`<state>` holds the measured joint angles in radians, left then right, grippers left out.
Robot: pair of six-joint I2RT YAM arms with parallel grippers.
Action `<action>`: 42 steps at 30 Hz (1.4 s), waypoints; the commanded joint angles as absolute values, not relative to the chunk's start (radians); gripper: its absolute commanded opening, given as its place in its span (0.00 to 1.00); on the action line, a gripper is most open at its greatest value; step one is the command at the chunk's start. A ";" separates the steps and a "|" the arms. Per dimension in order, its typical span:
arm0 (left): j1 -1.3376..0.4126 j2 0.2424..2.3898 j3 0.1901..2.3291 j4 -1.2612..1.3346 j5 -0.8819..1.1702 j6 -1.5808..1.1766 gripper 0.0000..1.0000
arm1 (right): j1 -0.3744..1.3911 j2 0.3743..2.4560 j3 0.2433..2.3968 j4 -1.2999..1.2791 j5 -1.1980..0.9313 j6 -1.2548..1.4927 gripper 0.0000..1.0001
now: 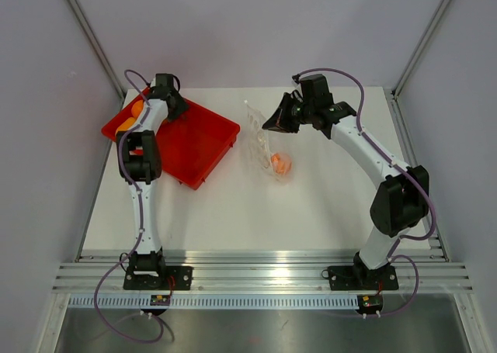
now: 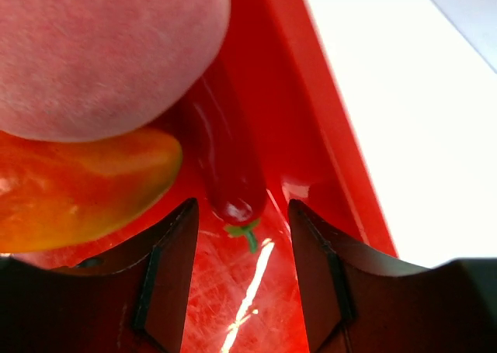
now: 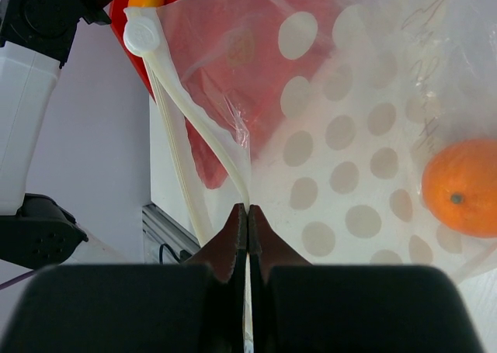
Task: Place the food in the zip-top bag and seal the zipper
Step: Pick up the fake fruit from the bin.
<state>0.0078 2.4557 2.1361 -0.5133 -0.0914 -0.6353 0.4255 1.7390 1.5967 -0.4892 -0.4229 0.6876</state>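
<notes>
My left gripper is open inside the red tray, low over its floor. A dark red oval piece with a green stem lies just ahead of the jaws. A pale pink ball and a yellow-orange piece lie to its left. My right gripper is shut on the zipper at the mouth of the zip-top bag, pinching it at the tips. The bag holds an orange ball, which also shows from above.
The tray's back wall stands close beside the left jaws, with white table beyond. A white slider sits at the zipper's far end. An aluminium rail runs along the near table edge. Grey walls enclose the back and sides.
</notes>
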 commanded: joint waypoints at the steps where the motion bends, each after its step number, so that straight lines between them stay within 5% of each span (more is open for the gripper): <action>1: 0.025 2.485 2.183 -0.489 -0.127 -0.615 0.52 | 0.434 1.753 1.598 -0.448 -0.445 0.673 0.00; 15: 0.025 2.435 2.151 -0.503 -0.075 -0.597 0.24 | 0.434 1.738 1.571 -0.433 -0.425 0.690 0.00; 22: 0.017 2.175 1.855 -0.417 -0.035 -0.595 0.20 | 0.436 1.727 1.560 -0.414 -0.416 0.704 0.00; 28: 0.006 1.945 1.624 -0.397 0.070 -0.588 0.00 | 0.436 1.741 1.575 -0.411 -0.426 0.706 0.00; 42: -0.067 1.635 1.424 -0.488 0.333 -0.500 0.00 | 0.439 1.713 1.543 -0.390 -0.436 0.713 0.00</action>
